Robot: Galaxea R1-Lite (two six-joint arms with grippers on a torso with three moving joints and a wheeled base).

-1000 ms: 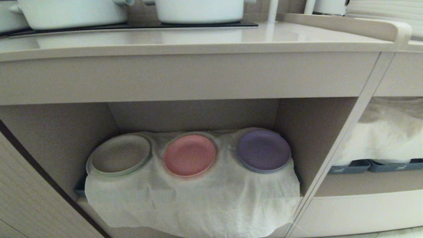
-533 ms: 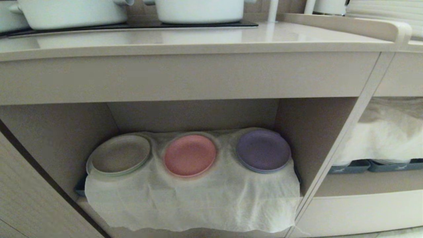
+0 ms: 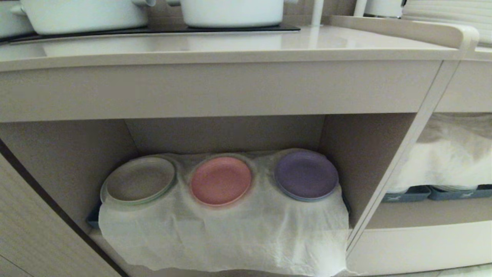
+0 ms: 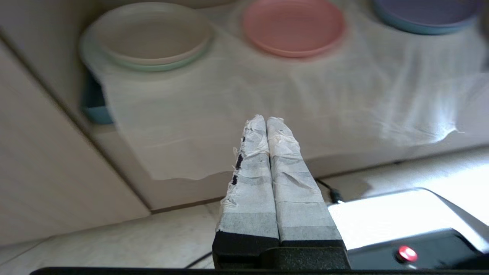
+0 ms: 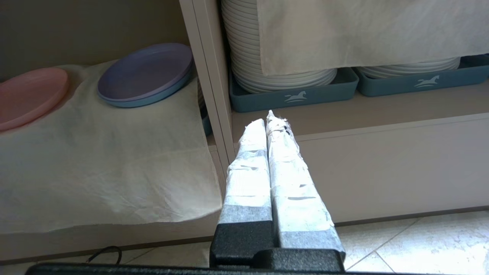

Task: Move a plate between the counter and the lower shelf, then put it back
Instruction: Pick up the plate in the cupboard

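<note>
Head view, beige counter (image 3: 230, 48), white cloth (image 3: 230, 234) draping lower shelf (image 3: 361, 154)

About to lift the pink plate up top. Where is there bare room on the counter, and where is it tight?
The counter shows a bare strip along its front edge, bordered behind by the black hob carrying two white pots and on the right by the rounded rail. The lower shelf is crowded: the pink plate sits between the beige plate and the purple plate.
</note>
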